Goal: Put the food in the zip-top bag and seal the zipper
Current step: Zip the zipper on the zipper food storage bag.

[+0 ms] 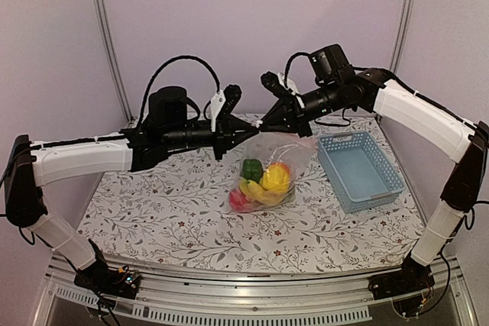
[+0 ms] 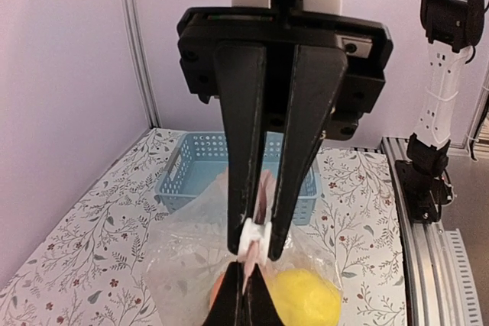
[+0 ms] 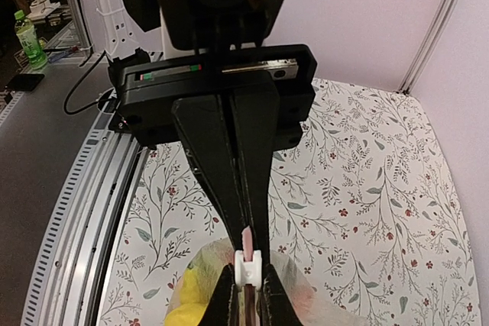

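Two arm bases sit at the near edge of the table (image 1: 153, 215), one at the left corner and one at the right; the table carries a flowered cloth.

At mid-table is the bag (image 1: 296, 152), clear and crinkled; its near end appears to rest on the cloth, its far end is drawn upward. The food (image 1: 263, 185) is inside the bag, heaped at the near end; a red piece (image 1: 238, 201) lies nearest, a banana (image 1: 258, 193) just beyond it, a yellow piece (image 1: 277, 178) to the right and a green piece (image 1: 250, 169) farthest.

A light-blue slotted basket (image 1: 357, 167) stands on the cloth to the right of the bag, close beside it but apart.

Beyond the food, both arms meet tip to tip at the bag's raised mouth edge. The left gripper (image 3: 245, 239) reaches in from the left; its fingers are pressed together on the bag's edge. The right gripper (image 2: 256, 245) reaches in from the right; its fingers are narrow, pinching a white slider (image 3: 247, 265) that rides on the mouth edge; a pinkish strip runs through it, likely the zipper (image 3: 246, 233). Whether the mouth is sealed cannot be told.
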Controlling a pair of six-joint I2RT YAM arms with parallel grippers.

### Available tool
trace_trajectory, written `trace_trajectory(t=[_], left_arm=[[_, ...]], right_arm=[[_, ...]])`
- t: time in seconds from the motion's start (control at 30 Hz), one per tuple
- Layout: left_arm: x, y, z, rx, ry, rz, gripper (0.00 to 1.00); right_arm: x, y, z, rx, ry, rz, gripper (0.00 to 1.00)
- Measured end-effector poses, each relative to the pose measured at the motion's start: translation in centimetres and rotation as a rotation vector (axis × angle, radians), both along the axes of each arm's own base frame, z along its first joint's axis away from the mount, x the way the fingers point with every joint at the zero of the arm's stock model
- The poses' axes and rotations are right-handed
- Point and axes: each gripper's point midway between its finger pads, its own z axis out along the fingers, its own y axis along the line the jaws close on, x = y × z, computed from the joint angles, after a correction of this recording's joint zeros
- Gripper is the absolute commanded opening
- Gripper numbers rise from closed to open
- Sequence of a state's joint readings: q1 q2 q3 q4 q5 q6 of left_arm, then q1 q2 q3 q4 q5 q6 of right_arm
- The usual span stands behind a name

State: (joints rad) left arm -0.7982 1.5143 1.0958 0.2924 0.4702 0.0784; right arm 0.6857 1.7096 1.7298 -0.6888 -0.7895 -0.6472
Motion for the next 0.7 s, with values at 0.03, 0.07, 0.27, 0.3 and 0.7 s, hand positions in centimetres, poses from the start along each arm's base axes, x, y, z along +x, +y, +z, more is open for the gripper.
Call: trace_trajectory(t=[0.03,0.07,0.27,0.3,0.7], left_arm=[[0.1,0.0,-0.1,0.001,0.000,0.006,0.00],[0.2,0.1,-0.1,0.000,-0.002,0.012,0.00],[0.5,1.1,0.0,-0.015,-0.019,0.047,0.00],[0.6,1.3,0.0,-0.014,-0.019,0.054,0.00],[1.6,3.7,-1.1,-0.001,-0.011,0.121,0.00]], right_arm=[[0.1,-0.1,-0.1,-0.001,0.003,-0.002,0.04],[0.3,-0.1,-0.2,-0.003,0.006,-0.005,0.04],[1.2,-1.2,-1.1,-0.019,0.027,-0.029,0.05],[1.3,-1.3,-1.3,-0.024,0.033,-0.032,0.05],[2.8,-3.7,-4.6,-0.077,0.083,-0.082,0.05]])
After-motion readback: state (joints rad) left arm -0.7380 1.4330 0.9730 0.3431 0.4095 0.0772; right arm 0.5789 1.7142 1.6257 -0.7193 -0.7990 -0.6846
